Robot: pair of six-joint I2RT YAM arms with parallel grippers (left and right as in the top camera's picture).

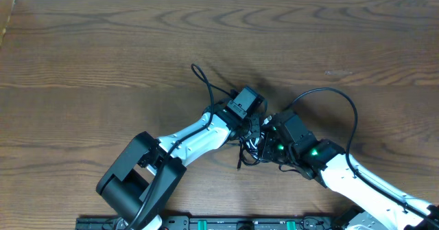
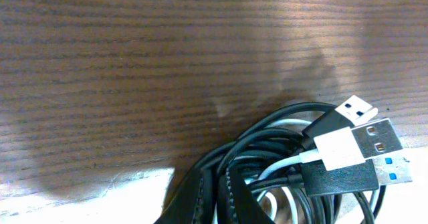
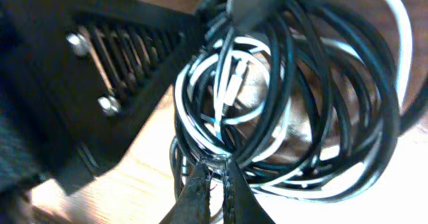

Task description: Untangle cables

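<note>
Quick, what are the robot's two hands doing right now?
Left gripper: closed, pinching the cables.
Right gripper: closed, pinching the same cables.

1. The far half of the table [image 1: 219, 31], from left edge to right edge, is bare wood, and a tool could pass anywhere there.
2. Toward the near edge, the cable bundle [image 1: 252, 146] sits wedged between the left tool [image 2: 215, 187] and the right tool [image 3: 214, 167]. Both are closed, leaving no gap between them.
3. The left arm [image 1: 192, 137] bars the near-left approach, and the right arm [image 1: 357, 182] bars the near-right.
4. An arm wire [image 1: 328, 89] arcs over the table beside the right arm, and a smaller black loop [image 1: 209, 86] juts toward the far edge.
5. Three plugs [image 2: 361, 147] stick out of the bundle's side.
</note>
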